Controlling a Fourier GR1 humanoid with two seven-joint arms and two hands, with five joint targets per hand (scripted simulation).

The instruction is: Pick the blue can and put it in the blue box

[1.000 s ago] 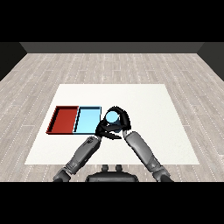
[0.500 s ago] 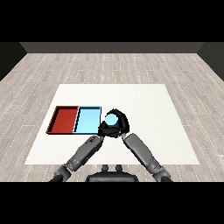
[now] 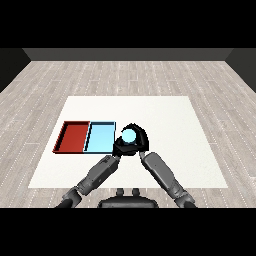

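You see the black right hand point(image 3: 138, 141) curled round the small light blue cylindrical can point(image 3: 129, 135), holding it just beside the right edge of the shallow light blue rectangular tray point(image 3: 100, 137), not yet over it. The black left hand point(image 3: 120, 148) sits directly below the can, close against the right hand; you cannot tell whether its fingers are curled or straight, as the two hands overlap. The shallow red rectangular tray point(image 3: 74, 136) lies touching the blue tray's left side on the flat white table point(image 3: 170, 120).
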